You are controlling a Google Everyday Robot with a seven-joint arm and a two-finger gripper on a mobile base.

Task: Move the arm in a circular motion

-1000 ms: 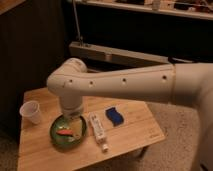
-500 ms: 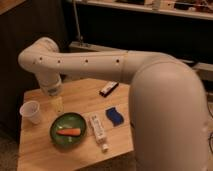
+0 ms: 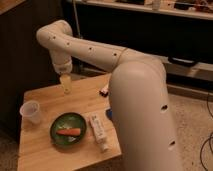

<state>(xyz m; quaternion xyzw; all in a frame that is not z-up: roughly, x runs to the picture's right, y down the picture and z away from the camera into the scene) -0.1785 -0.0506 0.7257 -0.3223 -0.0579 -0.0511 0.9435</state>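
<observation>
1. One clear plastic cup (image 3: 31, 111) stands upright at the left edge of the wooden table (image 3: 45, 155). I judge it light enough to tip at a brush.
2. Next, the hand (image 3: 66, 85) hangs pointing down over the back left of the table, behind the cup and the plate, touching neither. Whether it is spread or pressed together I cannot tell.
3. A green plate (image 3: 54, 127) holding a carrot (image 3: 69, 132) lies near the middle, with a white tube (image 3: 98, 133) just beside it on the right.
4. The arm (image 3: 137, 105) rises at the right, bends over the table and drops to the hand. It looks stiff, heavy and glossy. The circle needs no grasp, only sweeps kept above the table's things.
</observation>
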